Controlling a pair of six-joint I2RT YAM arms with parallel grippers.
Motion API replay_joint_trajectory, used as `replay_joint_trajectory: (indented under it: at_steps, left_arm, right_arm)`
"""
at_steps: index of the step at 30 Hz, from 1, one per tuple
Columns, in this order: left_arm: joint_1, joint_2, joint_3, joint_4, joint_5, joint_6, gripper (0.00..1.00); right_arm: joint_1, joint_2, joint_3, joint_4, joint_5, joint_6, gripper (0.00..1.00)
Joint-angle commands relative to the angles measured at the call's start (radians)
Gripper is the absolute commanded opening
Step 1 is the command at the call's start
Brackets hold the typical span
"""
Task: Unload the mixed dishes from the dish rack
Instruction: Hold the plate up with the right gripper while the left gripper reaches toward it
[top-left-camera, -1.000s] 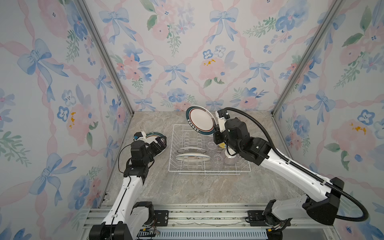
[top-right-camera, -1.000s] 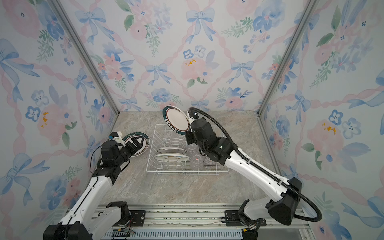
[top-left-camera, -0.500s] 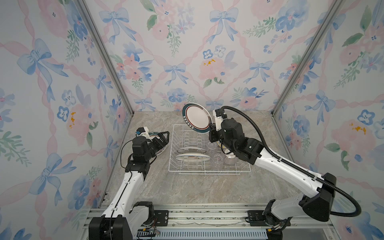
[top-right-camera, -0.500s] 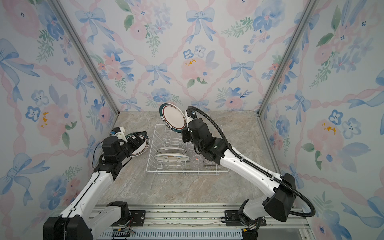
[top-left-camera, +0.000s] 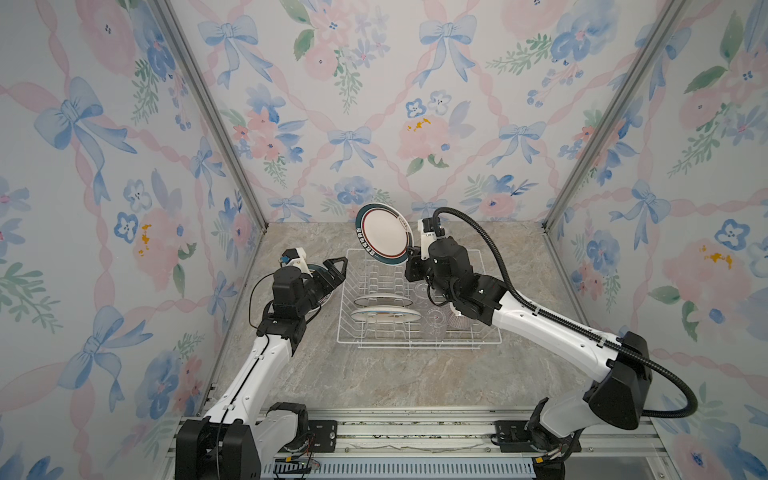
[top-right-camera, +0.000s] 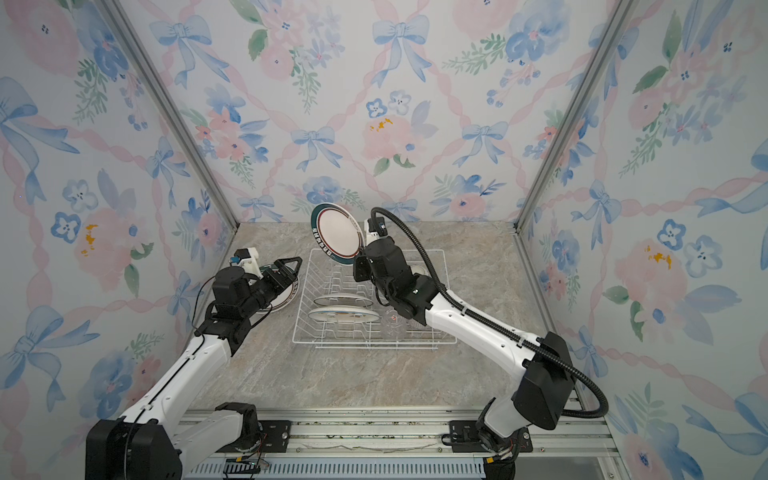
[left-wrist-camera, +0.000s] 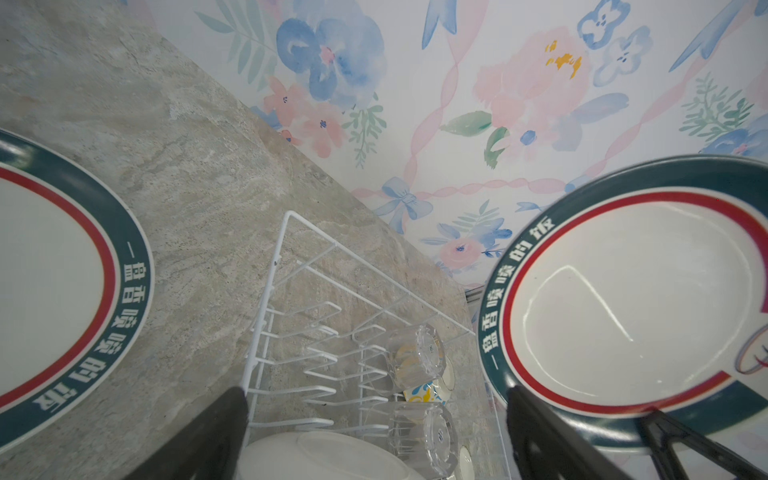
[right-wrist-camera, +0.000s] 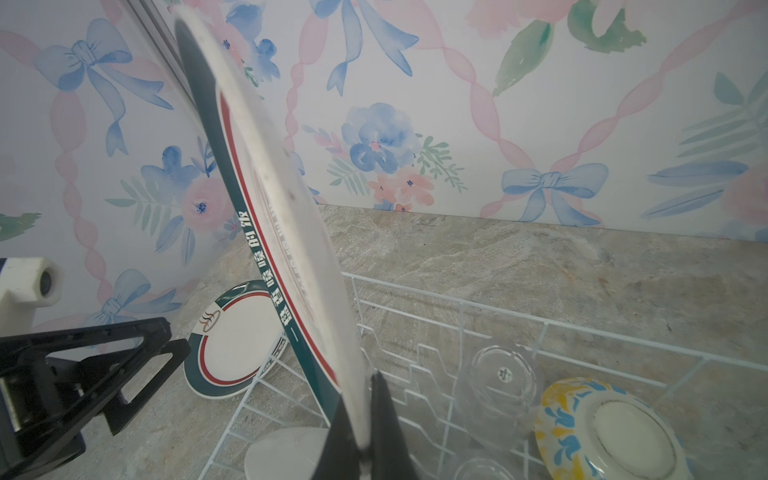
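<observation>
Right gripper (right-wrist-camera: 365, 419): fingers pinched tight on the lower rim of a raised plate (top-left-camera: 384, 235), which it holds on edge above the far left corner of the dish rack (top-left-camera: 417, 343); the plate's face is turned toward the left arm.
Raised plate: white with a dark green rim band, a red inner ring and white lettering; clear of the rack wires in both top views (top-right-camera: 337, 233).
Left gripper (top-left-camera: 336, 272): fingers spread wide with nothing between them, hovering just beside the rack's left wall, above a second plate.
Plate on the desk (right-wrist-camera: 235, 338): same pattern, lying flat on the marble desk (top-left-camera: 374, 382) just left of the rack, partly hidden under the left gripper in both top views.
Dish rack: white wire basket in the middle of the desk, nearer the far edge.
Plates in the rack (top-left-camera: 384, 313): two stand on edge in the prongs, near the front left corner.
Clear glasses (left-wrist-camera: 415, 359): in the rack's right half; three can be made out across the views, partly hidden by the right arm.
Yellow-blue floral bowl (right-wrist-camera: 602, 432): in the rack's right half, tipped on its side beside the glasses.
Grey-striped bowl (top-left-camera: 459, 321): only a sliver shows under the right arm, near the rack's front right corner.
</observation>
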Motion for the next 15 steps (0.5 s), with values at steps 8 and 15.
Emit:
replay_joint_trajectory:
  at_steps: [8,15]
  left_arm:
    - [-0.032,0.037,0.056,0.063,-0.019,0.002,0.98]
    - [-0.044,0.063,0.049,0.120,-0.001,-0.007,0.98]
  right_arm:
    - [0.048,0.074,0.071,0.134,0.019,0.066,0.00]
    - [0.059,0.071,0.066,0.132,0.003,0.114,0.00]
